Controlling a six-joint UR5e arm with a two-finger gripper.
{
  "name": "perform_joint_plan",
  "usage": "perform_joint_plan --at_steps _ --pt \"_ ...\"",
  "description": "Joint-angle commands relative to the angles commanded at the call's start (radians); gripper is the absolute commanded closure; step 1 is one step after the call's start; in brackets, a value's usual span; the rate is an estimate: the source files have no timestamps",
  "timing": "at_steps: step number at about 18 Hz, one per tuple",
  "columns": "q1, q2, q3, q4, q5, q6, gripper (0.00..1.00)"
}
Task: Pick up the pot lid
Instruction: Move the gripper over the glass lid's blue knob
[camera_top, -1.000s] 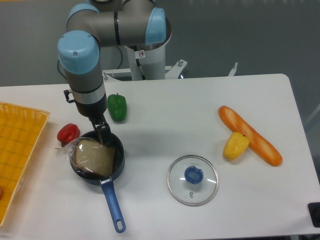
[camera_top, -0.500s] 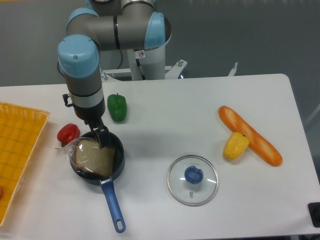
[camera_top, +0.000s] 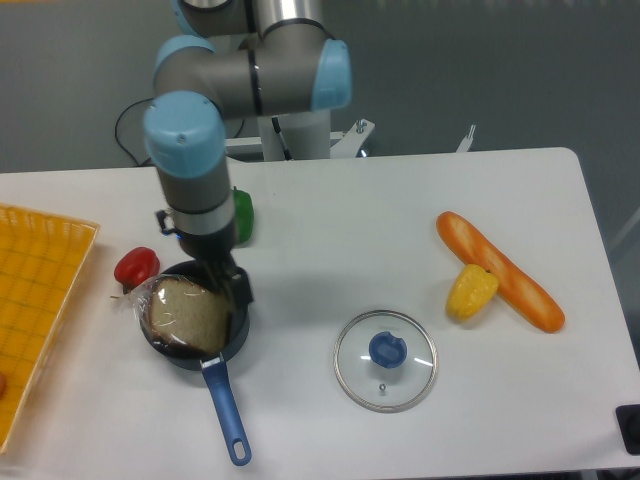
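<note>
My gripper (camera_top: 205, 256), blurred, hangs over the back of the pot at left, its fingers apart and open, with nothing visible between them. To its right and nearer the camera, the clear glass pot lid (camera_top: 358, 372) lies flat on the table, metal-rimmed, its blue round knob (camera_top: 388, 350) facing up. The gripper is well apart from the lid.
The black pot (camera_top: 238, 335) holds a brown plastic-wrapped item (camera_top: 188, 314); its blue handle (camera_top: 226, 411) points toward the camera. A yellow crate (camera_top: 38, 285), red object (camera_top: 136, 267), green pepper (camera_top: 243, 215), yellow object (camera_top: 471, 292) and orange-brown baguette (camera_top: 500, 272) surround the area.
The gripper first shifted slightly left, then moved right and is now blurred. Lid, pot and other objects stay where they were.
</note>
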Motion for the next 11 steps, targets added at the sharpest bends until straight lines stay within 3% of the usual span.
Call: perform_joint_plan --at_steps 11 --pt "0.115 -0.109 0.072 0.0 0.014 0.04 0.0"
